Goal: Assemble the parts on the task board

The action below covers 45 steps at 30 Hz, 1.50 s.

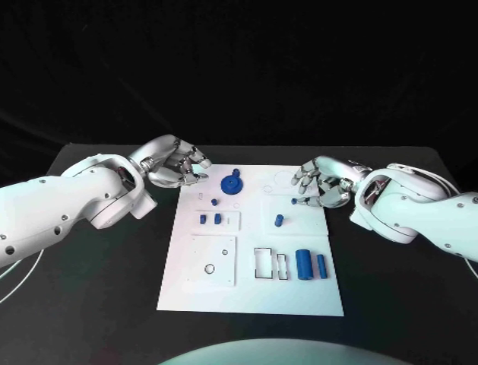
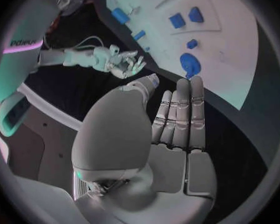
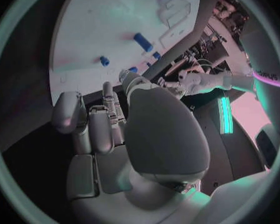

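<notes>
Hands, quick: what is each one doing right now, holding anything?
Left hand: open, holding nothing, at the task board's far left corner.
Right hand: open, holding nothing, at its far right edge.

The left hand (image 1: 175, 163) hangs just off the task board's (image 1: 250, 300) far left corner, holding nothing, its fingers (image 2: 189, 107) bent and side by side. The right hand (image 1: 324, 182) hovers over the board's far right edge, empty, fingers (image 3: 112, 107) loosely curled downward. Both white arms angle inward toward the board.
</notes>
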Each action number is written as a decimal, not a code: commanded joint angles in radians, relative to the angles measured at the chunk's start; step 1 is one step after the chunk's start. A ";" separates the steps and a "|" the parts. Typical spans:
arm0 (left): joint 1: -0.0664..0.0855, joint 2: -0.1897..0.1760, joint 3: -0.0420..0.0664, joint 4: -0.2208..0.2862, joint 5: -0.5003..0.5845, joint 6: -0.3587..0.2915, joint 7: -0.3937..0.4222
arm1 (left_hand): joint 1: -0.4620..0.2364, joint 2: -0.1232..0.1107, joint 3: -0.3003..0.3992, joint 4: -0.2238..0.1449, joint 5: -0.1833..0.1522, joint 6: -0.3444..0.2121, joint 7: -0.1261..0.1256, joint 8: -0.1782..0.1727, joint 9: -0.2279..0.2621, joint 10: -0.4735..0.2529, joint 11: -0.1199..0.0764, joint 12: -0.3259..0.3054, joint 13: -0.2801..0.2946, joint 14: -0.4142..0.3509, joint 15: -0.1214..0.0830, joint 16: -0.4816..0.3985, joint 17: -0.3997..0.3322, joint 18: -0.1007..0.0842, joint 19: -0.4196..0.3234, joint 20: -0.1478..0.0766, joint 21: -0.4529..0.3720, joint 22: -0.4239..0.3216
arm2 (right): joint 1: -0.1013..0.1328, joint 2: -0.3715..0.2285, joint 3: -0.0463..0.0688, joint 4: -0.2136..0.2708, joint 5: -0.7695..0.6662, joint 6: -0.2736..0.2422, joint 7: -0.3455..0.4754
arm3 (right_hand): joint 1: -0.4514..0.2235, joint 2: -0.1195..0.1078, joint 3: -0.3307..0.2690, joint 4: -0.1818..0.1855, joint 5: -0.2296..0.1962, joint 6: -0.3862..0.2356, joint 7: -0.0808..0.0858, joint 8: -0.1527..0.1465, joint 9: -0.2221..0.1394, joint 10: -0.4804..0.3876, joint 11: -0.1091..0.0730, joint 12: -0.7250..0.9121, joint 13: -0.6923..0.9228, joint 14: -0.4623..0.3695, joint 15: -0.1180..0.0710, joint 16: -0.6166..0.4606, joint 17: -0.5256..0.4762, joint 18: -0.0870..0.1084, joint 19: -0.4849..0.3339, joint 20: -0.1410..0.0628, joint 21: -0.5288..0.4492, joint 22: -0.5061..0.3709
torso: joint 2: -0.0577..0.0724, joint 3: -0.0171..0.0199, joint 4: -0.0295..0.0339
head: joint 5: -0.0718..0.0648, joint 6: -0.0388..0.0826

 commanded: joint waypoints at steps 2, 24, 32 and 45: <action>0.000 -0.025 0.002 0.019 0.486 -0.005 0.143 | 0.012 0.008 0.011 0.004 0.007 -0.002 0.010 -0.009 -0.003 0.016 0.006 0.015 0.001 -0.008 0.001 -0.016 -0.006 0.014 -0.002 0.002 -0.015 -0.010 | -0.012 -0.001 0.000 0.010 -0.255 0.099 -0.070 | -0.007 -0.012 0.004 0.003 -0.006 0.066 0.007 -0.005 -0.002 0.011 0.000 -0.006 -0.008 0.024 -0.002 0.006 0.008 0.002 0.013 -0.001 0.019 0.015 | 0.002 -0.0014 0.0016 | -0.006 0.003; 0.000 -0.069 0.002 0.021 0.728 0.015 0.201 | 0.007 0.020 0.045 -0.003 0.008 0.012 0.008 -0.008 -0.001 0.064 0.000 0.047 0.006 -0.002 -0.004 -0.024 -0.008 0.015 0.008 -0.002 -0.021 -0.016 | -0.033 0.041 0.000 0.008 -0.361 0.022 -0.143 | -0.011 0.003 0.061 0.010 -0.013 0.088 0.011 -0.020 -0.010 0.057 -0.002 -0.029 -0.056 0.029 -0.005 0.013 0.015 -0.008 0.042 -0.001 0.072 0.050 | 0.004 0.0006 0.0007 | -0.009 -0.002; 0.000 -0.072 0.002 0.019 0.730 0.015 0.196 | 0.006 0.020 0.046 -0.003 0.008 0.013 0.008 -0.007 -0.001 0.064 0.000 0.047 0.005 -0.002 -0.004 -0.024 -0.008 0.015 0.008 -0.003 -0.021 -0.016 | -0.043 0.057 0.000 -0.005 -0.363 0.048 -0.151 | -0.010 0.029 0.148 -0.001 -0.069 0.159 -0.010 0.004 0.001 0.084 -0.014 -0.053 -0.085 0.029 -0.015 0.013 0.014 -0.009 0.043 -0.010 0.074 0.057 | 0.003 0.0014 0.0014 | -0.008 -0.005; 0.000 -0.075 0.002 0.019 0.730 0.017 0.185 | 0.001 0.017 0.050 -0.003 0.008 0.010 0.009 -0.010 -0.002 0.062 0.001 0.046 0.004 -0.004 -0.003 -0.027 -0.008 0.014 0.008 -0.003 -0.023 -0.017 | -0.055 0.084 0.000 -0.023 -0.404 0.061 -0.179 | -0.044 0.027 0.206 -0.024 -0.089 0.191 -0.016 0.020 0.010 0.077 -0.012 -0.097 -0.120 0.020 -0.015 -0.008 -0.018 0.000 0.022 -0.011 0.029 0.039 | 0.002 0.0000 0.0011 | -0.008 -0.008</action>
